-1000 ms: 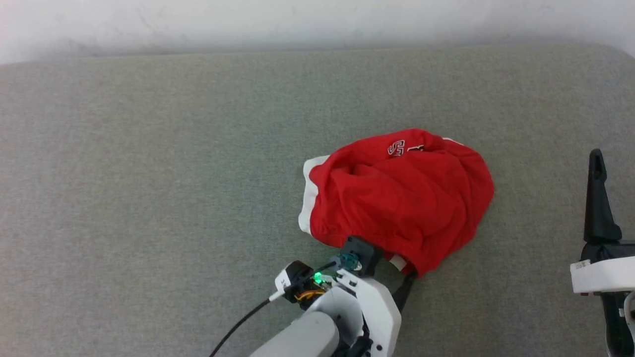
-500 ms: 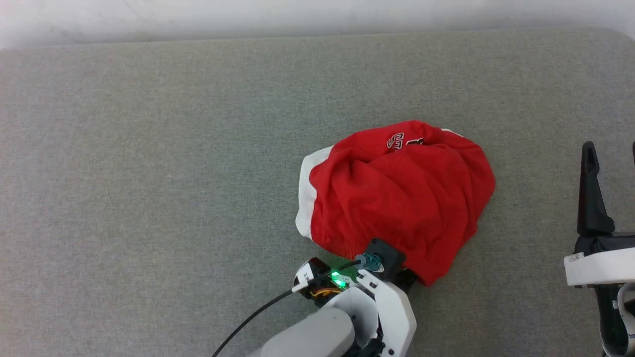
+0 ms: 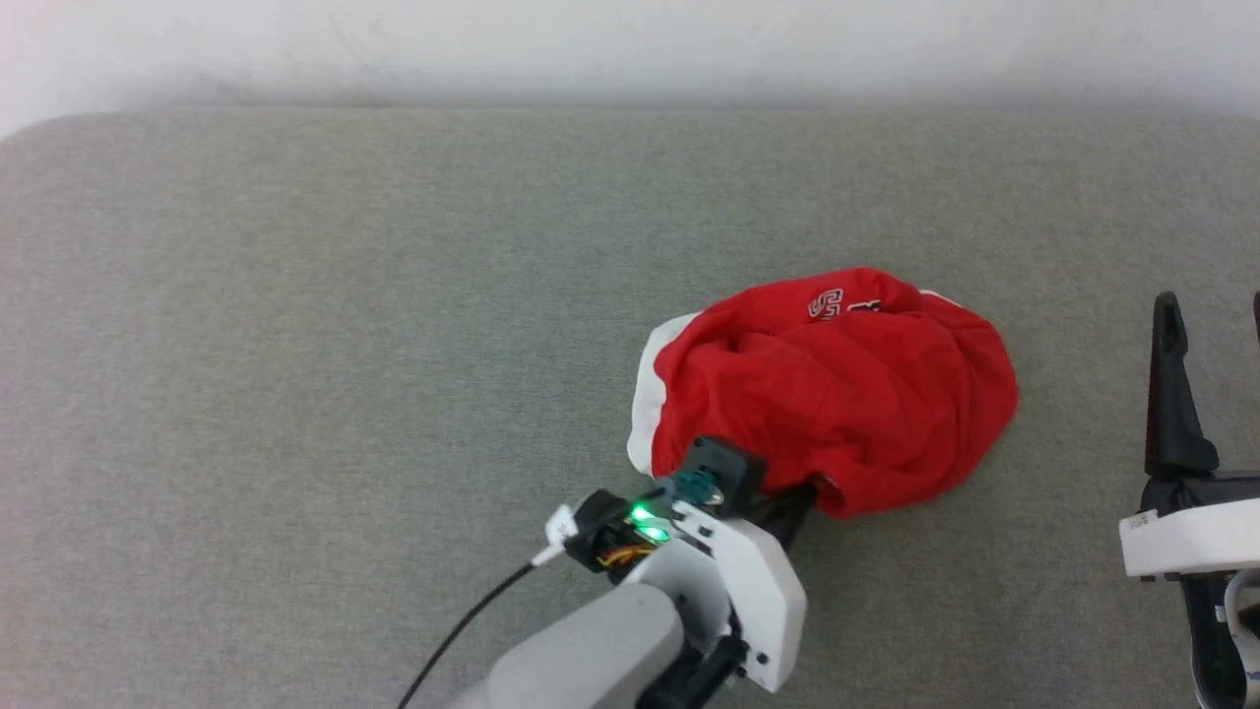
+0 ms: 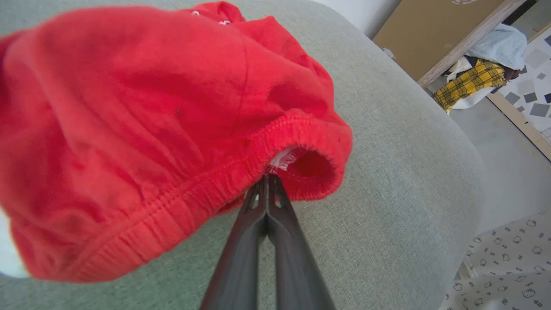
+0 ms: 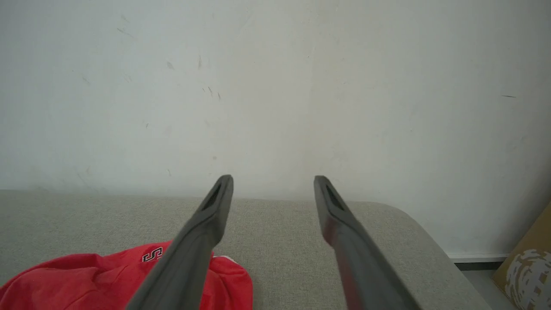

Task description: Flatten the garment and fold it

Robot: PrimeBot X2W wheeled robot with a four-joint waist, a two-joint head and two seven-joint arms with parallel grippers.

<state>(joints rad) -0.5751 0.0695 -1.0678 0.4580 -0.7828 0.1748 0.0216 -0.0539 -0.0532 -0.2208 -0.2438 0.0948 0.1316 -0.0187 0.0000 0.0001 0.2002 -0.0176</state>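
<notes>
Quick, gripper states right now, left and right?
Left gripper: closed on the red shorts at the waistband.
Right gripper: open, holding nothing.

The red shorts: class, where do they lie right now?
Head view: the red shorts lie bunched right of centre on the grey cushion, waistband pinched by the left gripper.

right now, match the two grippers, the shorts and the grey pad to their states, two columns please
Things:
1 left gripper
2 right gripper
3 garment
4 grey pad

States:
a bunched in a heap
b fingers apart, holding nothing
c lying under the garment
d shut on the garment

Pairs: 1-d; 2-b; 3-a; 4-c
</notes>
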